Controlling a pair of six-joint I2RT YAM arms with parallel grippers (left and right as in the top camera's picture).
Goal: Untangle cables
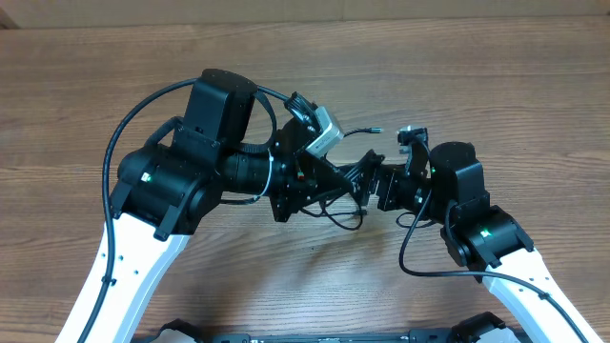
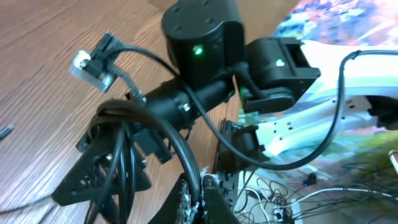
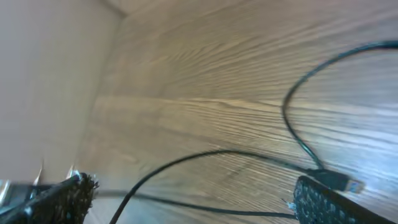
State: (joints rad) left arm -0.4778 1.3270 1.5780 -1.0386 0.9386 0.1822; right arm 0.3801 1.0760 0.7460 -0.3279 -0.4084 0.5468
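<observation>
**A:** Where are the cables?

**B:** The cables (image 1: pixel 345 211) are bunched right at the left gripper (image 1: pixel 360 174). Thin black loops sag from it onto the table (image 1: pixel 477 76) on the near side. One loose end with a small plug (image 1: pixel 376 129) lies beyond the left gripper, toward the far edge.

**A:** Is the left gripper holding them?

**B:** Its fingers are pressed together. The left wrist view shows black cords (image 2: pixel 121 149) arching down into its tips (image 2: pixel 193 202), so it is pinching the cables.

**A:** And the other one?

**B:** The right gripper (image 1: pixel 381 186) faces the left gripper, just beside it, with its fingers spread wide. Its own camera shows both fingers far apart (image 3: pixel 193 186) and nothing clamped. A thin cord (image 3: pixel 298 118) curves over the wood there and ends in a silvery USB plug (image 3: pixel 349 184) near one finger.

**A:** Anything behind that?

**B:** The right arm (image 2: pixel 199 43), black with a green light, stands just past the left gripper.
</observation>
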